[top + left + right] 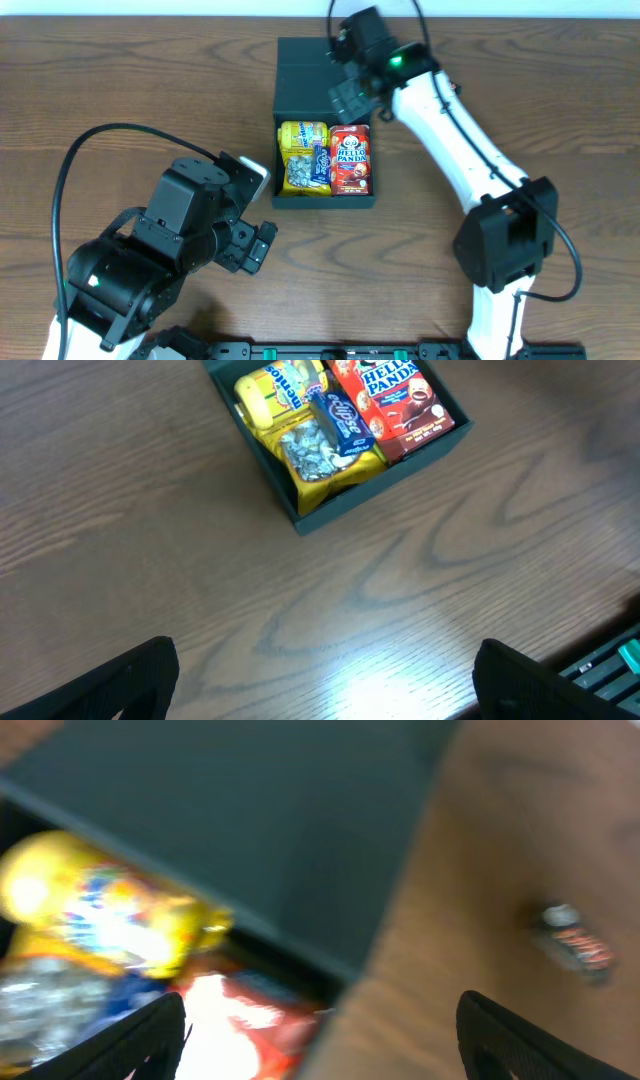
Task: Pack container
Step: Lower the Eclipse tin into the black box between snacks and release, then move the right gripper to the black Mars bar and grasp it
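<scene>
The container (322,203) stands on the table (120,60), its flap (300,70) not shut over the snacks (303,160). The right gripper (350,95), spread, hovers at the container's far end. Closing the flap carelessly could snag the red box (351,160) or slide the container. The left gripper (325,655), spread, hangs off its near-left corner.

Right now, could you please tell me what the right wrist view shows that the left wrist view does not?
Only the right wrist view shows the flat black lid, blurred and close up, and a small dark wrapped item lying on the table beside it. Only the left wrist view shows the container from outside, with its near corner and walls. Both show the yellow packet and the red Hello Panda box inside. The left gripper and right gripper are each open and hold nothing.
</scene>
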Robot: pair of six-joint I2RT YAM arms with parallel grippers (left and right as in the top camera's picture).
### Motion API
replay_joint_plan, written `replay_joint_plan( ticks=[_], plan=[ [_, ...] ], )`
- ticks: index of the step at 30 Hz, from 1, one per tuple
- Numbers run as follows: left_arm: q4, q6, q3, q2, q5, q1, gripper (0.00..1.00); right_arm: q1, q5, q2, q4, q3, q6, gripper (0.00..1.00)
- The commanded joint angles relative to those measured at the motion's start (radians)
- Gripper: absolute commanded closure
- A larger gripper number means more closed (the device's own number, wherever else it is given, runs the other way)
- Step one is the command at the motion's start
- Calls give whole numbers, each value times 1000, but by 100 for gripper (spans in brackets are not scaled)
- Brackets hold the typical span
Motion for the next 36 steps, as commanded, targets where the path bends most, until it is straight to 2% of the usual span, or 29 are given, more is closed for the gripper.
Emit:
replay_joint_plan(
  ticks=[1,3,8,20,23,36],
  plan=[
    [-3,-7,13,0,3,3,5,-73,27,-17,28,16,-169,8],
    [-3,-7,13,0,3,3,5,-117,27,-16,54,16,-200,1],
    [-3,-7,13,0,3,3,5,-232,-2,-16,114,16,-292,1],
    [-3,-7,13,0,3,3,5,-450,-325,23,184,15,-591,1],
    [-3,-7,13,0,3,3,5,-471,-343,72,197,15,-649,1],
    [-3,-7,13,0,3,3,5,-476,-341,267,282,15,-703,1]
  ],
)
